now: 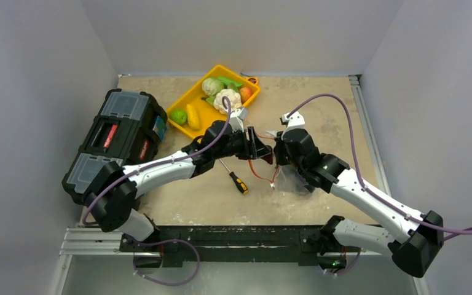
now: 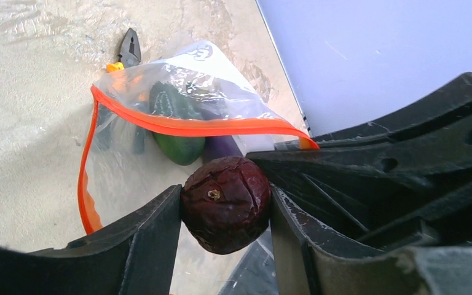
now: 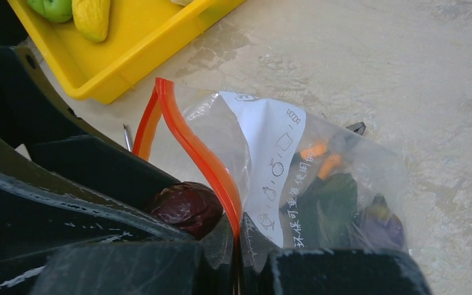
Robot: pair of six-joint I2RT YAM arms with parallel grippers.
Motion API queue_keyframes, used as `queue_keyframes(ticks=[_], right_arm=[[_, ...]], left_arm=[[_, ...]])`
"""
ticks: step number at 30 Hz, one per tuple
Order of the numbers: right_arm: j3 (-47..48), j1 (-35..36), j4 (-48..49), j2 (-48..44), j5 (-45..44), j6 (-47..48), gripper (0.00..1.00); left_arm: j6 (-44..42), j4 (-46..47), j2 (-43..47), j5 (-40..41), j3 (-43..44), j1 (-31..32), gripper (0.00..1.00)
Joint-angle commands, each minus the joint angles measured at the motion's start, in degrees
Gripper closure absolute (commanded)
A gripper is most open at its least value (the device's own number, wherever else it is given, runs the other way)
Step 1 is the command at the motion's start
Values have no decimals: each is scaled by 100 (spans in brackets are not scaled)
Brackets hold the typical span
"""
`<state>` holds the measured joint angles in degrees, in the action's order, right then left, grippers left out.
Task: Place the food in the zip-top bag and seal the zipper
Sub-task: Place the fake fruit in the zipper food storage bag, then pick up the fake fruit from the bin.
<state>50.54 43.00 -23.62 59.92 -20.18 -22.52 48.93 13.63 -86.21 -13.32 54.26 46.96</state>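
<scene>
Now the left gripper squeezes a dark red fruit between its fingers, right at the open mouth of the zip-top bag. The right gripper pinches the orange zipper tight. An avocado and eggplant sit inside, just past the fruit.

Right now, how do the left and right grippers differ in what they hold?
The left gripper clamps a round, wrinkled dark red fruit, jaws well apart; the right gripper is shut flat on the thin orange zipper of the bag. The left's fruit sits just outside the bag's mouth; the right holds that mouth's edge. Both are gripping something.
</scene>
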Motion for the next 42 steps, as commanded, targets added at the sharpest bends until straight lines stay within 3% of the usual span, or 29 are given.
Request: queue_keyframes(ticks=[1,5,8,9,25,33,38,42], right_arm=[[167,-3,126,-108,32,-61,100],[165,-3,150,-103,92,-46,100],[158,-4,164,-95,111,-26,100],[157,-5,166,-95,111,-21,100],[139,-3,161,-34,61,-15,100],[110,-5,134,-10,4,-20,100],[79,-4,144,6,6,-25,100],[61,-3,196,36,51,-16,100]], left_arm=[[93,404,-165,-105,283,26,45],[27,367,-196,-127,349,33,36],[-71,276,-187,-136,404,31,16],[-105,242,-171,-119,409,29,14],[-693,-625,1157,548,-282,-68,13],[-834,-1326,2214,805,-816,-819,12],[-1371,-2847,2278,1417,-323,-1624,8],[-2107,-4254,1423,2502,794,-1924,4]])
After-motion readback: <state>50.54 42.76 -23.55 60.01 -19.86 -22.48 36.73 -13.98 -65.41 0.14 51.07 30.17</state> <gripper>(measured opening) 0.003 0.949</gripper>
